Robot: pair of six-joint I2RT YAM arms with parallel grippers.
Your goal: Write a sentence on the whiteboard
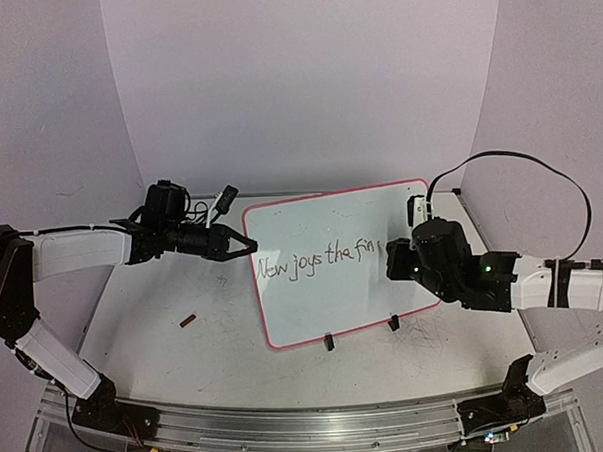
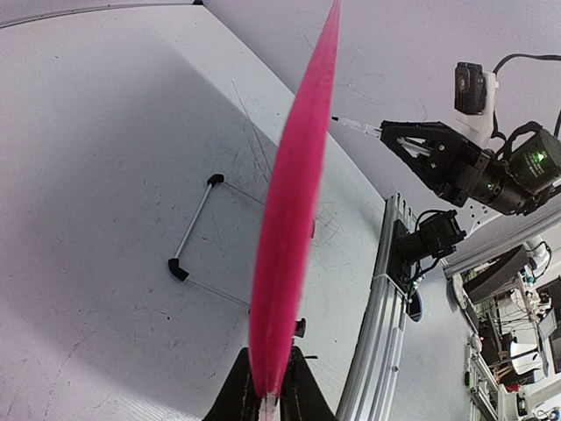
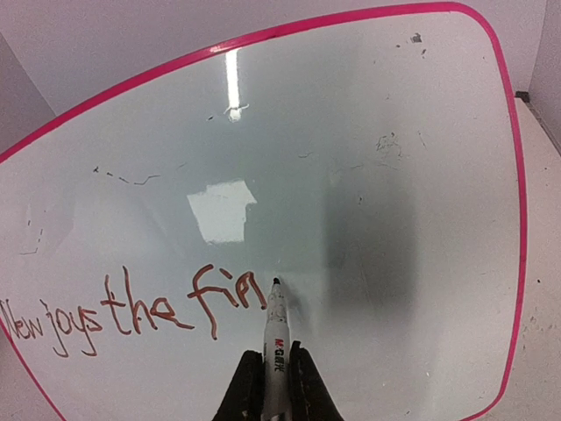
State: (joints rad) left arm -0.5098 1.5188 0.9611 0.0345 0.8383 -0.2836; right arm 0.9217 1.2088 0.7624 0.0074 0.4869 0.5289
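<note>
Top external: left tool (image 1: 250,245) grips one whiteboard (image 1: 325,305); right tool (image 1: 391,260) holds one marker (image 3: 276,338).

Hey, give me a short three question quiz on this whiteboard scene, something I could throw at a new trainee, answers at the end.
1. True or false: the left gripper is shut on the edge of the whiteboard.
2. The right gripper holds: A an eraser, B a marker, C a cloth.
3. Fill in: the sentence begins "New ___ the".
Key: 1 true; 2 B; 3 joys.
</note>
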